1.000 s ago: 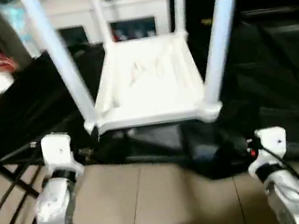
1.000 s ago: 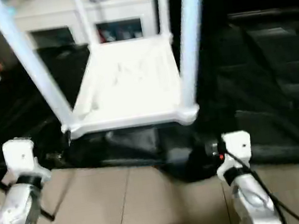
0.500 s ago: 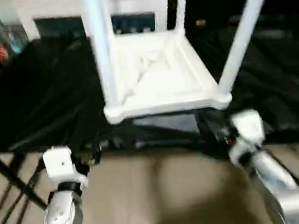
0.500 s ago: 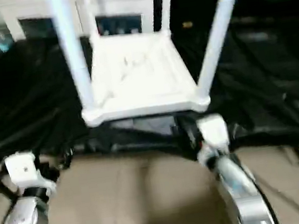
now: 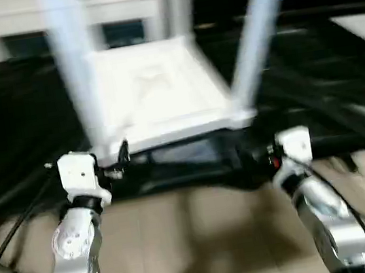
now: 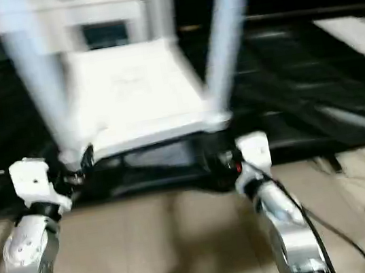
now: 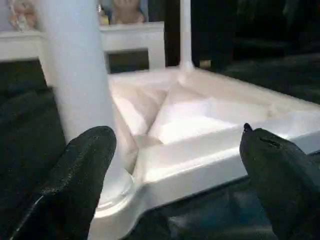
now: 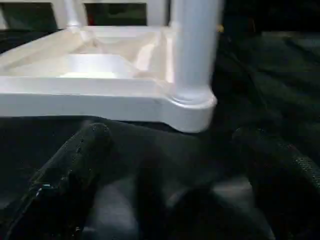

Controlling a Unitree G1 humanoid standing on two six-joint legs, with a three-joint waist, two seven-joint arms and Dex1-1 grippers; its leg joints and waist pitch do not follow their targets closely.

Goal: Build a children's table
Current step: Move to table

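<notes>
the children's table (image 5: 155, 92) is lying upside down on a black cloth (image 5: 17, 134), its ribbed underside facing up and its white legs rising from the round corner sockets. in the head views it is sitting at twelve o'clock from the robot, centred between the two silver forearms. the near left leg (image 5: 72, 64) is standing at about eleven o'clock, and the near right leg (image 5: 256, 29) is standing at about one o'clock, leaning a little to the right. a far leg (image 5: 180, 3) is rising behind them near the back edge of the top.

the left gripper (image 7: 175, 180) is hovering just before the table's near left corner, with its jaws spread wide and nothing between them. in the left wrist view one black finger (image 7: 75, 180) is showing in front of the base of the near left leg, and the other is sitting off toward the near edge of the top; whether either is touching the plastic cannot be told.

the right gripper (image 8: 175, 185) is hanging just before the near right corner socket (image 8: 192, 107), its jaws also spread wide and holding nothing. its fingers (image 8: 65, 180) are sitting over the black cloth, below the corner and apart from it.

a white cabinet (image 5: 116, 12) is standing beyond the table at twelve o'clock. tan floor (image 5: 198, 244) is lying between the forearms.
</notes>
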